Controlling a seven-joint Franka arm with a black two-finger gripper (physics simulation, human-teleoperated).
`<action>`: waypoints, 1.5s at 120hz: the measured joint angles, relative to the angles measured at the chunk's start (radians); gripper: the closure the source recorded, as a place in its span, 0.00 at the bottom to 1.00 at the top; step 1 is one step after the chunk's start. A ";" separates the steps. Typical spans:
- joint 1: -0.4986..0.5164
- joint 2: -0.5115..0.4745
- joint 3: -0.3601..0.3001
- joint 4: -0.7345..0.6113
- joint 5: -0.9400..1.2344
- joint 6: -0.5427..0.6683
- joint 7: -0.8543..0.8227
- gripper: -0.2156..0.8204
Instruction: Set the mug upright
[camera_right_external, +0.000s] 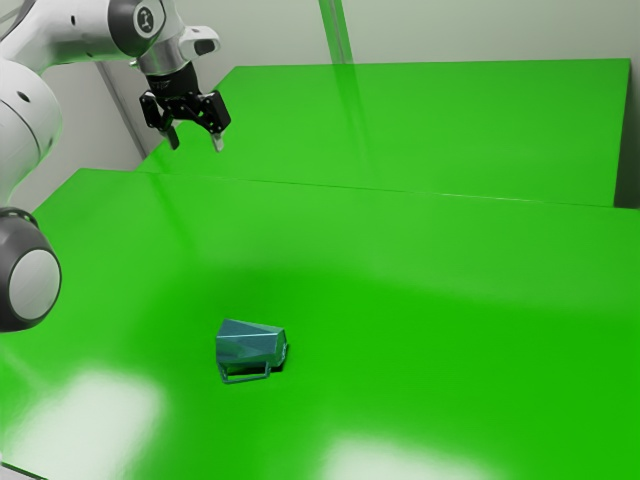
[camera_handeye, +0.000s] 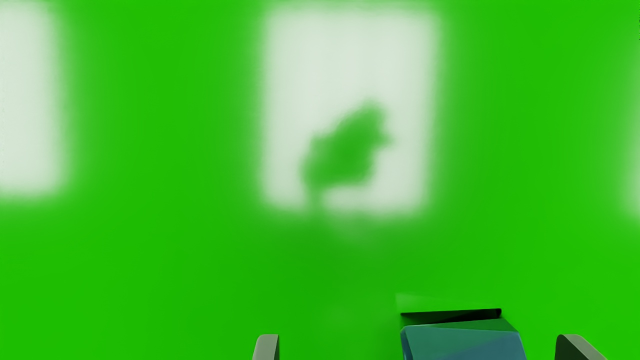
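Mug (camera_right_external: 251, 345) lies on its side; gripper (camera_right_external: 196, 147) open, up above the table (camera_right_external: 420, 300). Likely approach step; mouth end unclear. Next: descend, grasp mug.

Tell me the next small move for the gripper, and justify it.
Probably lower the gripper toward the mug, fingers kept apart: it hangs open and well above the green table, where the mug lies on its side, ungrasped.
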 joint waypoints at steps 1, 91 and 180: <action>0.000 0.000 0.000 0.000 0.000 0.000 0.000 0.21; -0.002 -0.481 0.068 -0.871 -0.297 0.231 0.036 0.21; -0.014 -0.478 0.095 -1.169 -0.381 0.487 0.182 0.21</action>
